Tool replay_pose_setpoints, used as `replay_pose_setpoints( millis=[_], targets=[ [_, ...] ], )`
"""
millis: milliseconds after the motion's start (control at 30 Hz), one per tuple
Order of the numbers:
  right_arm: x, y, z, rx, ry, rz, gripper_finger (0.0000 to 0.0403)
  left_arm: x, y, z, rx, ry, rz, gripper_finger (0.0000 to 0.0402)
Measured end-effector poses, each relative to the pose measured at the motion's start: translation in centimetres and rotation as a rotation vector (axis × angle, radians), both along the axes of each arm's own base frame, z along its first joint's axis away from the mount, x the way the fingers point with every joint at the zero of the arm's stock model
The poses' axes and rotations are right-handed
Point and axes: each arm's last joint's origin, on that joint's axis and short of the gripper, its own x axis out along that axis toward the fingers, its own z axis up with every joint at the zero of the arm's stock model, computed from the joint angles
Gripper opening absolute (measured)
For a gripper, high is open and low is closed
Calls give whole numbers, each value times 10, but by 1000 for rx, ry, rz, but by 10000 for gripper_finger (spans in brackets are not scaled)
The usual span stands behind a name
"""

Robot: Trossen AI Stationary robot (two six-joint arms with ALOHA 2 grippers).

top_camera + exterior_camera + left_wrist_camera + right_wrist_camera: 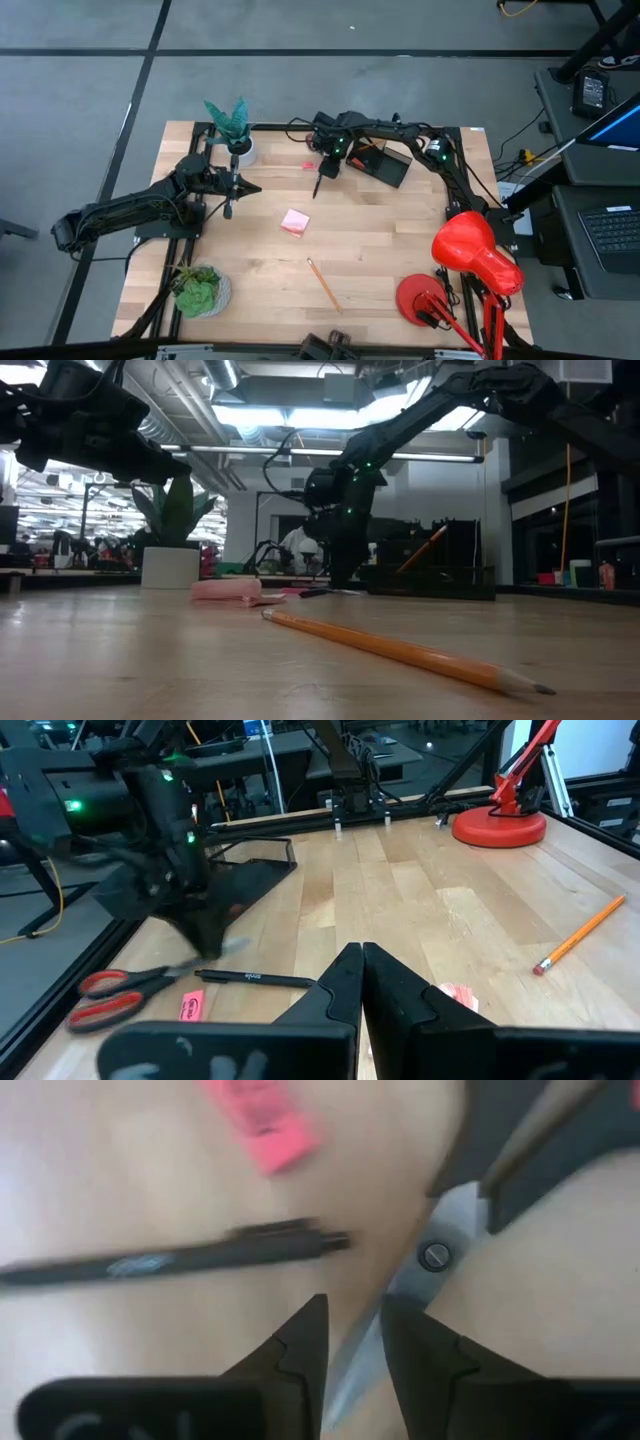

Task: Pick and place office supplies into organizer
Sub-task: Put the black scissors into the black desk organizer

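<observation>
Your scissors (435, 1255) lie on the table beside the black pen (170, 1260) and pink eraser (262, 1120), near the organizer (385, 162). Your right gripper (352, 1345) straddles their blade, fingers parted. Left gripper (362, 982) hovers closed.

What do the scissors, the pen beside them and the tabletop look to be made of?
Scissors: bare metal blades, judging by the pale sheen and pivot screw; red handles look like plastic. Pen: probably matte black plastic, with small printed lettering. Tabletop: light wood with visible grain and plank seams, lightly glossy.
</observation>
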Motion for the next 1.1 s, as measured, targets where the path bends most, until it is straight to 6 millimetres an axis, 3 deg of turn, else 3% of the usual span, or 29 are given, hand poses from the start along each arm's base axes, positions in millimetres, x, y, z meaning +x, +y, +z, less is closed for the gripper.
replay_pose_setpoints(
  millis=[67, 533, 767, 1100],
  targets=[
    [4, 9, 4, 88, -58, 62, 83, 0, 0, 0, 0, 0, 0, 6],
    [31, 70, 14, -17, -25, 225, 39, 0, 0, 0, -7, -1, 1, 6],
    [38, 89, 38, -109, -57, 284, 17, 1, 1, 6, -6, -60, 6, 6],
    [33, 93, 80, -174, -187, 301, 3, 2, 4, 6, -13, -59, 82, 6]
  ],
)
